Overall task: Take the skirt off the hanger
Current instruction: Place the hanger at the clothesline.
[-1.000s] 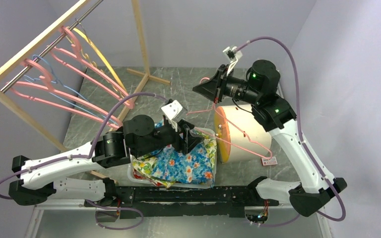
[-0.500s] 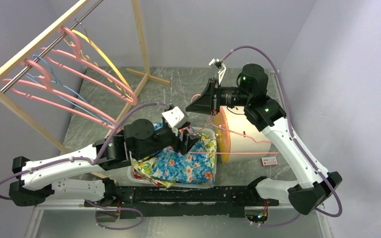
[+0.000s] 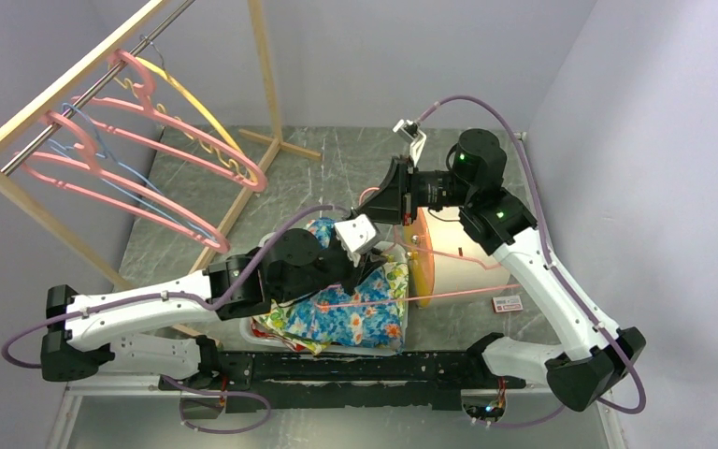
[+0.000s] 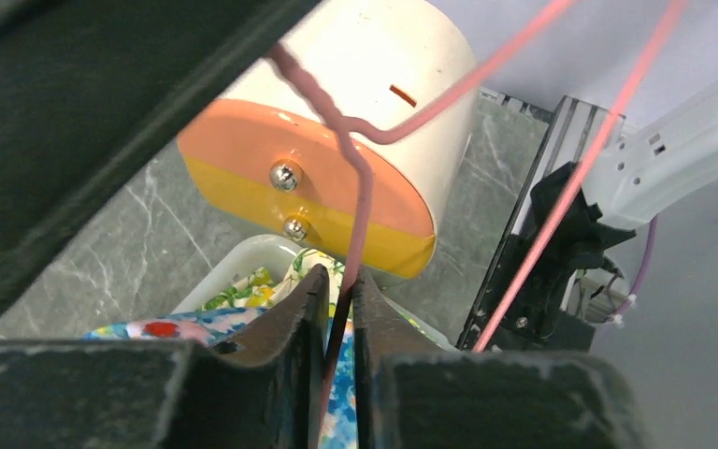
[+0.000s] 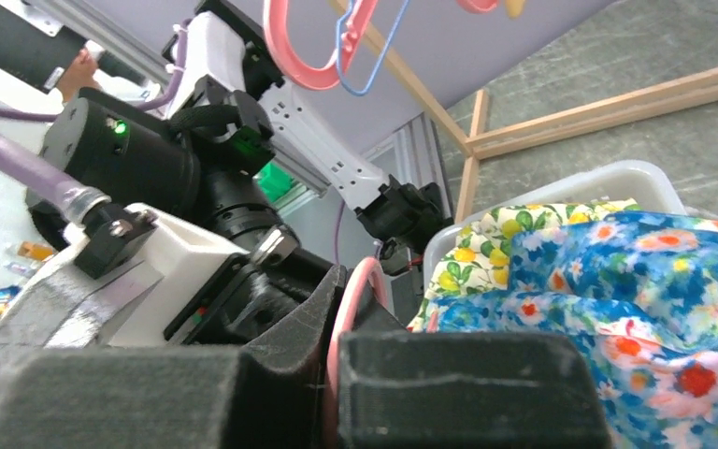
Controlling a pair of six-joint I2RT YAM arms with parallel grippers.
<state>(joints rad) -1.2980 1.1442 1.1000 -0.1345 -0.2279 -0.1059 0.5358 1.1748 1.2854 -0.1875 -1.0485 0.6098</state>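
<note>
Open stretch of grey marbled tabletop point(image 3: 337, 154) at far centre, wooden clothes rack point(image 3: 264, 65) with pink plastic hangers point(image 3: 67, 128) blocking the left, cream cylinder with orange-yellow end point(image 3: 463, 267) crowding the right, thin pink wire hanger point(image 3: 449, 293) strung across the middle.

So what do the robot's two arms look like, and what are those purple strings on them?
Both the left arm and the right arm have smooth white shells with chunky black round joints. The purple strings are cables: one loops along each arm. Little green lights glow on the right arm's joints, and each wrist carries a small white camera block.
</note>
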